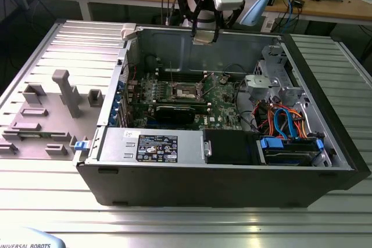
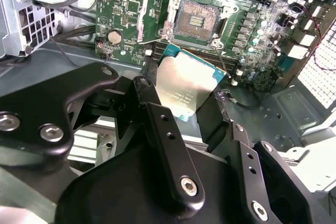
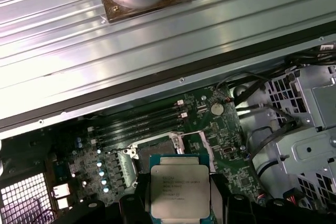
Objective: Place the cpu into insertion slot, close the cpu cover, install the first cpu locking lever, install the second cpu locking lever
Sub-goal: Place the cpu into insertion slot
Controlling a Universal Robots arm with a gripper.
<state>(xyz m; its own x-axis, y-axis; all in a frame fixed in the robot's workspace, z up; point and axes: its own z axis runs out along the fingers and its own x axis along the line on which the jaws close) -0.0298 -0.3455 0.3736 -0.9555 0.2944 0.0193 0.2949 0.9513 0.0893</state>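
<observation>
- Grey fixtures [image 1: 64, 94] stood on the table [image 1: 174, 225] at the exterior view's left.
- The slot [image 1: 189, 91] sat on the board [image 1: 224, 105] inside the case [image 1: 232, 187], its dark centre exposed.
- The gripper [image 1: 204, 34] hung above the slot, clenched on the cpu [image 3: 179, 190], held clear of the board.
- Coloured cables [image 1: 282, 120] lay toward the exterior view's right.

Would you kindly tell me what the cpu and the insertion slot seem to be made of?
The cpu: a silver-grey metal lid with a dull satin sheen, on a thin base whose teal-green edge suggests circuit-board laminate. The insertion slot: a dark matte centre, probably plastic, framed by bright silver metal that glints under the light.
</observation>
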